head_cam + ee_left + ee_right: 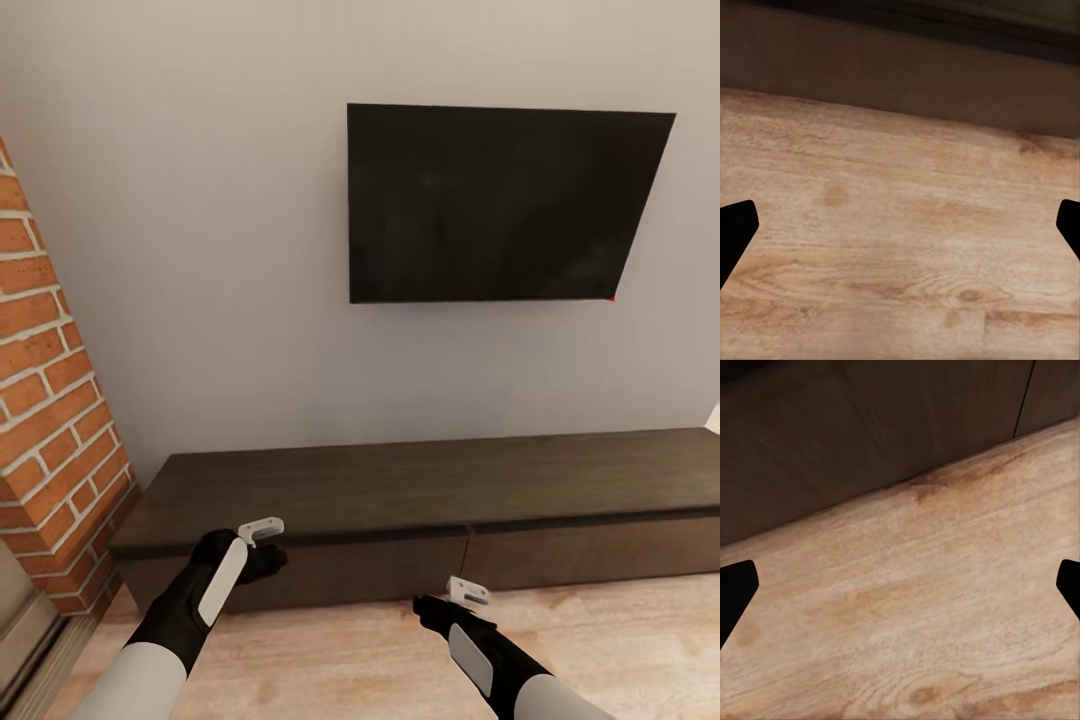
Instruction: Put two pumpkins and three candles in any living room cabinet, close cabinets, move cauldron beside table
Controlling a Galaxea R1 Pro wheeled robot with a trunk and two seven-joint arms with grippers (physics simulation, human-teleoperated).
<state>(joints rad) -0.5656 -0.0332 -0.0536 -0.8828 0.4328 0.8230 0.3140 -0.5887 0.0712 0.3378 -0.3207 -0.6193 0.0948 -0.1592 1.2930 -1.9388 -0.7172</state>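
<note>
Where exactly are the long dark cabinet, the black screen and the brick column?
cabinet (420, 480), head view, bare top surface.
black screen (500, 200), head view, middle of panel.
brick column (50, 420), head view, brick face.

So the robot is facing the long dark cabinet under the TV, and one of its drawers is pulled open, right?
Not quite. It does face the long dark cabinet under the TV, but the head view shows both visible drawer fronts flush and shut; none is pulled open.
</note>
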